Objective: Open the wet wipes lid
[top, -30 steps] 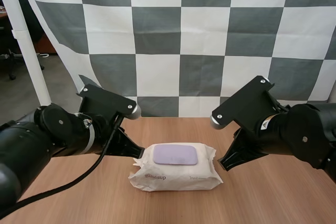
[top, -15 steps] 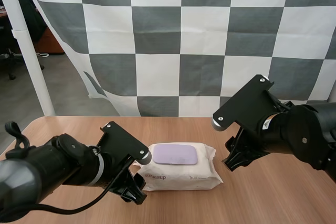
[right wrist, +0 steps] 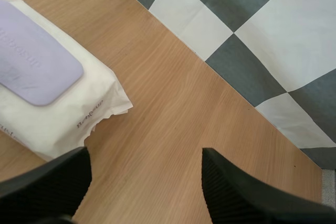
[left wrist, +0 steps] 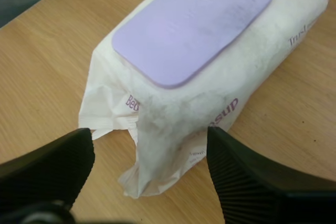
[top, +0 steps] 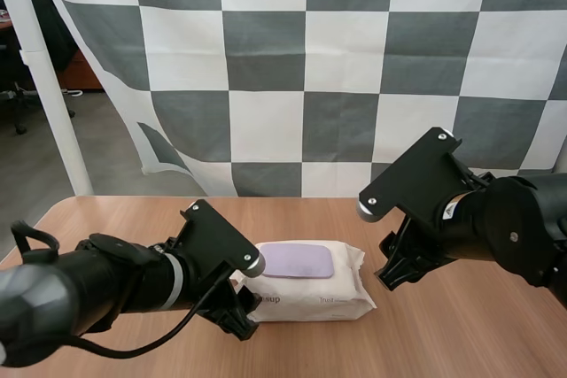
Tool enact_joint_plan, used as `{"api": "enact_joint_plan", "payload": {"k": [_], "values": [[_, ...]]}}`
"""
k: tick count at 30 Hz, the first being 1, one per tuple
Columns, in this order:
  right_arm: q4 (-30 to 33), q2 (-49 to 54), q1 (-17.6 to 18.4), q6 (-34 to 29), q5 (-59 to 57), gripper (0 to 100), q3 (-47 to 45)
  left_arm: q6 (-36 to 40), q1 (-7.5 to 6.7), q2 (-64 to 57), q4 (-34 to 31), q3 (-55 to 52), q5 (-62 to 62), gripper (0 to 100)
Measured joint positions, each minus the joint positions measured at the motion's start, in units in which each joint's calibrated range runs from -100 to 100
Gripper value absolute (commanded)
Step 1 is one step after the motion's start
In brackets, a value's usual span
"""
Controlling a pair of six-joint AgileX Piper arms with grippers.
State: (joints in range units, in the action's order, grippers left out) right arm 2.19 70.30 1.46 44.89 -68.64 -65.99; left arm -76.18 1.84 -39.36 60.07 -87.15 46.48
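Pack [top: 306, 294] looks soft and light; pry the stiff lid [top: 297, 260] at its edge. Left gripper [left wrist: 149, 153] and right gripper [right wrist: 144, 174] both gape, empty.

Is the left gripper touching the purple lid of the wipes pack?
Apart. The left wrist view shows white wrapper between the lid and both fingers of the open left gripper.

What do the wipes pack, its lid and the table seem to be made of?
Wipes pack: likely soft white plastic film, matte; it creases and crimps at the end.
Lid: apparently rigid lilac plastic, smooth, with rounded corners.
Table: wood or wood-look laminate; grain lines show.
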Motion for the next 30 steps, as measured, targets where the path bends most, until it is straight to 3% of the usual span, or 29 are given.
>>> {"api": "enact_joint_plan", "payload": {"k": [11, 20, 22, 24, 26, 30], "values": [[0.00, 0.00, 0.00, 0.30, 0.00, 100, 0.00, -15.73, 0.00, 15.95, 2.88, 3.98, -0.45, 100], [0.00, 0.00, 0.00, 0.30, -0.12, 100, 0.00, -16.15, 0.00, 25.57, 5.81, 8.97, 7.61, 99], [0.00, 0.00, 0.00, 0.30, -0.60, 100, 0.00, -16.15, 0.00, 26.45, 5.95, 9.27, 9.06, 79], [0.00, 0.00, 0.00, 0.30, -0.80, 100, 0.00, -16.20, 0.00, 27.40, 5.95, 9.45, 9.24, 49], [-0.24, 0.00, 0.00, 0.30, -0.94, 100, 0.00, -16.20, 0.00, 28.23, 6.03, 9.49, 9.49, 2], [-1.31, 0.00, 0.00, 0.98, -1.88, 100, 0.00, -16.27, 0.00, 29.09, 7.14, 9.49, 9.49, 0]]}}
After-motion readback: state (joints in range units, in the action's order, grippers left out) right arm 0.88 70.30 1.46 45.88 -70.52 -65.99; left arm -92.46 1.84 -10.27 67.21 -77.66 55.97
